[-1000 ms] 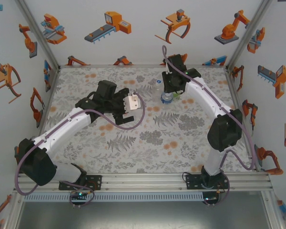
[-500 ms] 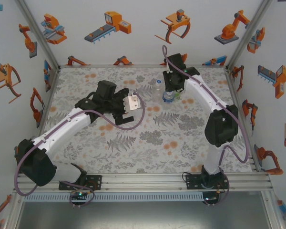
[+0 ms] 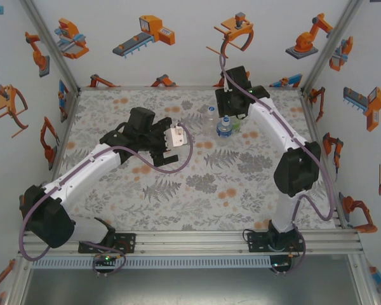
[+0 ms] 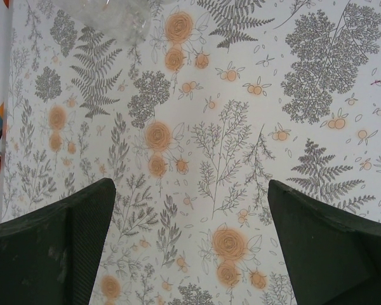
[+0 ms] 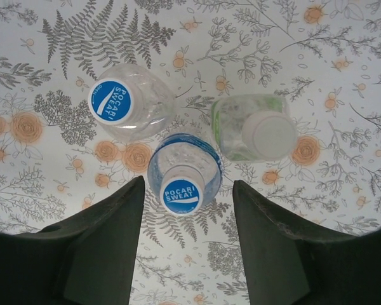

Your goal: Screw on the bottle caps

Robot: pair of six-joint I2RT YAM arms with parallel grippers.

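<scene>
Three bottles stand close together at the back of the table, each with a cap on its neck. The clear bottle (image 5: 136,108) (image 3: 209,114) wears a blue-topped cap (image 5: 110,101). The blue-label bottle (image 5: 206,159) (image 3: 224,129) wears a cap (image 5: 182,189) printed POCARI SWEAT. A white cap (image 5: 268,135) tops the green-tinted bottle (image 5: 235,127) (image 3: 236,124). My right gripper (image 5: 188,184) (image 3: 231,107) hangs open straight over the blue-label bottle's cap, its fingers clear of it on both sides. My left gripper (image 4: 190,187) (image 3: 171,143) is wide open over bare cloth, holding nothing.
A floral cloth (image 3: 197,184) covers the table. Printed walls close the back and sides, with metal posts at the corners. The edge of the clear bottle (image 4: 108,13) shows at the top of the left wrist view.
My right gripper opened off the blue-label bottle's cap and rose a little toward the back. The left arm stayed still.
</scene>
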